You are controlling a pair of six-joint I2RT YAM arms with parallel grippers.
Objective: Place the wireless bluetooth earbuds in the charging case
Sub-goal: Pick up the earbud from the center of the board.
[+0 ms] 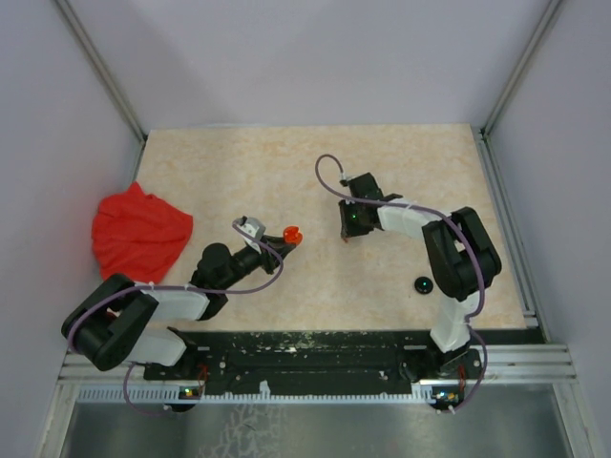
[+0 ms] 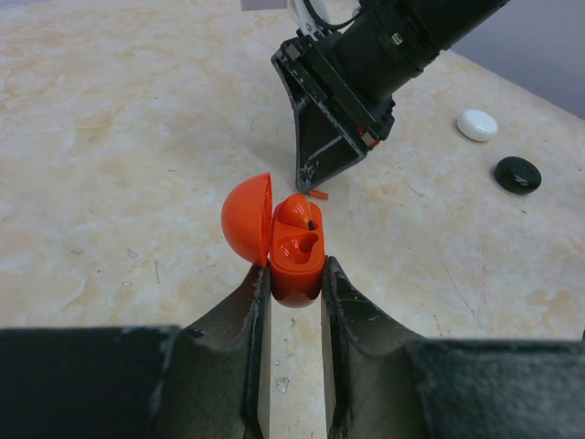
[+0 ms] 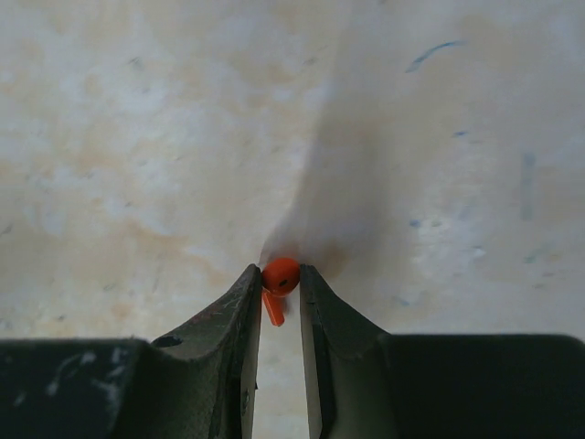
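Note:
My left gripper (image 2: 294,276) is shut on the base of an orange charging case (image 2: 297,261) and holds it upright, lid (image 2: 245,219) swung open to the left. One orange earbud (image 2: 297,212) sits in the far slot; the near slot is empty. In the top view the case (image 1: 292,235) is at mid-table. My right gripper (image 3: 279,274) is shut on a second orange earbud (image 3: 281,276), stem sticking out sideways, close over the tabletop. In the left wrist view the right gripper (image 2: 315,178) hangs just beyond the case, the earbud's stem (image 2: 316,194) showing at its tip.
A red cloth (image 1: 138,234) lies at the table's left edge. A black disc (image 1: 423,284) lies by the right arm; the left wrist view shows it (image 2: 518,174) next to a white disc (image 2: 477,124). Metal frame posts stand at the table's far corners.

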